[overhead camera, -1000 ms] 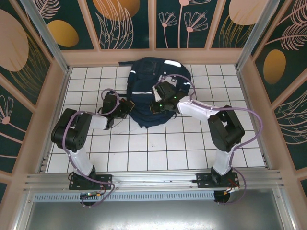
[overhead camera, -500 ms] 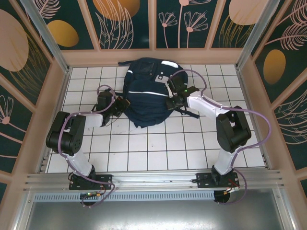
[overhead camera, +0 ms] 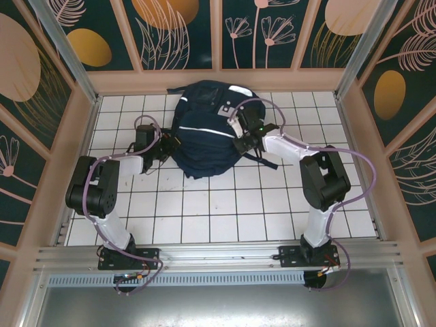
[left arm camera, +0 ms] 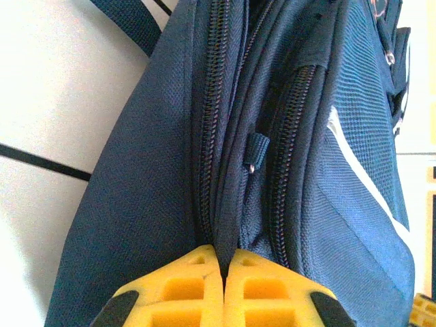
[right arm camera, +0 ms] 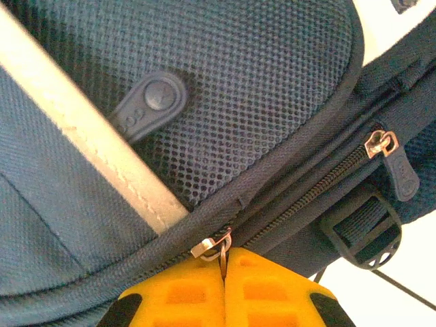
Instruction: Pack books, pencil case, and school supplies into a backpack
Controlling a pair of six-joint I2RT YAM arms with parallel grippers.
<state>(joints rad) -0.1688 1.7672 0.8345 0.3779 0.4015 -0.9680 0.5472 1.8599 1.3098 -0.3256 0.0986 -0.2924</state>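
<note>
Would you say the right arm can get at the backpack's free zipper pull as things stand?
Probably yes: the free pull lies bare on the backpack just ahead of the right fingers, nothing across it. They are shut on the nearer pull, though, and would have to let go first.

The backpack (overhead camera: 204, 136) now lies rounder and flatter, shifted a little to the left; the right tool (overhead camera: 241, 144) sits at its right flank instead of over its middle; the left tool (overhead camera: 168, 145) has drawn back a little, still at its left edge.
</note>
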